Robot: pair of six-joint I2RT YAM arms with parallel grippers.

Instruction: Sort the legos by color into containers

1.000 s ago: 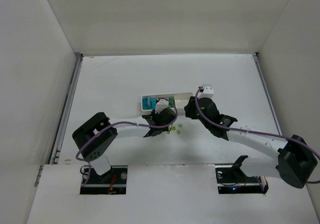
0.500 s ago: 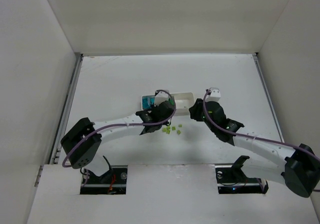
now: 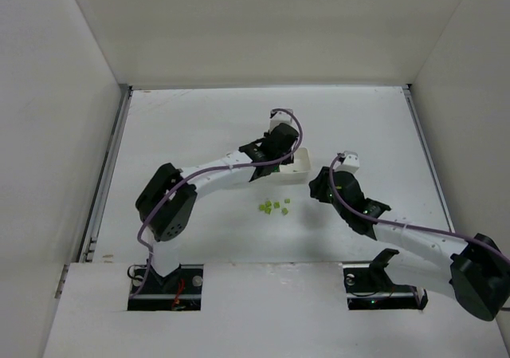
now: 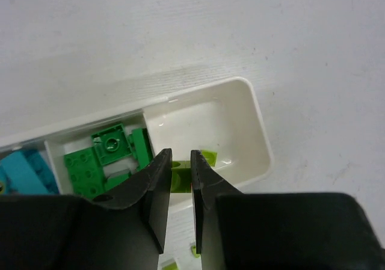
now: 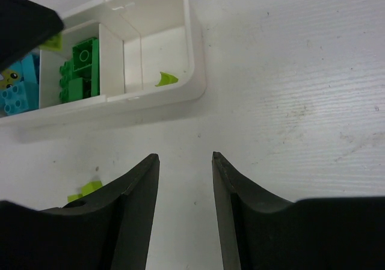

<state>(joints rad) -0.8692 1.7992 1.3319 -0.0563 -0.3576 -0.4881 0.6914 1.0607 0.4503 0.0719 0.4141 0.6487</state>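
Note:
My left gripper is shut on a small yellow-green lego piece and holds it above the right compartment of the white tray. One yellow-green piece lies in that compartment, also in the right wrist view. Bright green bricks lie in the middle compartment and cyan-blue bricks in the left one. In the top view the left gripper hides most of the tray. My right gripper is open and empty over bare table right of the tray.
Several loose yellow-green pieces lie on the table just in front of the tray, between the two arms; some show in the right wrist view. White walls enclose the table on three sides.
My left gripper has moved from the loose pieces up and right over the tray's right end, carrying a yellow-green piece. My right gripper has drawn back to the right.

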